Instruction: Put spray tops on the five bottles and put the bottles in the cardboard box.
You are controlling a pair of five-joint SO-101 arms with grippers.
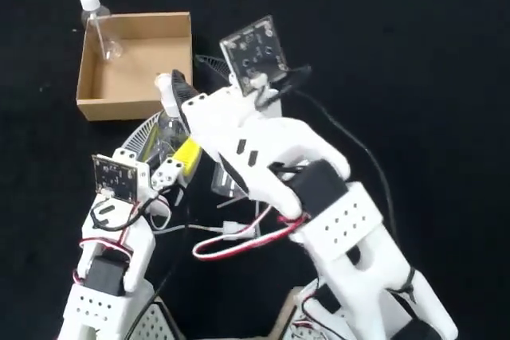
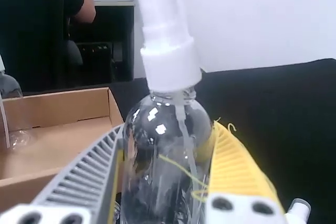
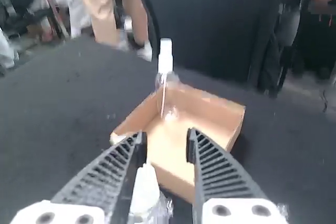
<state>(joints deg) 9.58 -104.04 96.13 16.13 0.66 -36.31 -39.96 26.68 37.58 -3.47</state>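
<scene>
Two claws share one bottle here. The left claw (image 2: 168,129) is clamped on the belly of a clear plastic bottle (image 2: 163,171), grey ribbed finger on one flank, yellow finger on the other. The bottle stands upright in that grip, and a white spray top (image 2: 165,40) sits on its neck.

From the high view, the held bottle (image 1: 169,131) is just outside the near right corner of the brown cardboard box (image 1: 119,107), with its spray top reaching over the near wall's edge.

The right claw (image 3: 165,135) comes in from above and behind with its dark ribbed fingers spread apart, straddling the spray top (image 3: 144,184). One finger is right against the cap and the other stands off with a gap. It is parted, not pinching.

Beyond those fingertips the box (image 3: 231,116) lies corner-on, mouth up and all four walls standing. A second clear bottle with a white spray top (image 3: 165,72) is tucked into the far corner, leaning on the walls with its cap above the rim. In the high view that second bottle (image 1: 97,17) is at the far left corner, its top poking past the edge.

The black desk (image 1: 414,61) runs wide to the right of both arms, and a dark strip borders the box on its left and far sides.
</scene>
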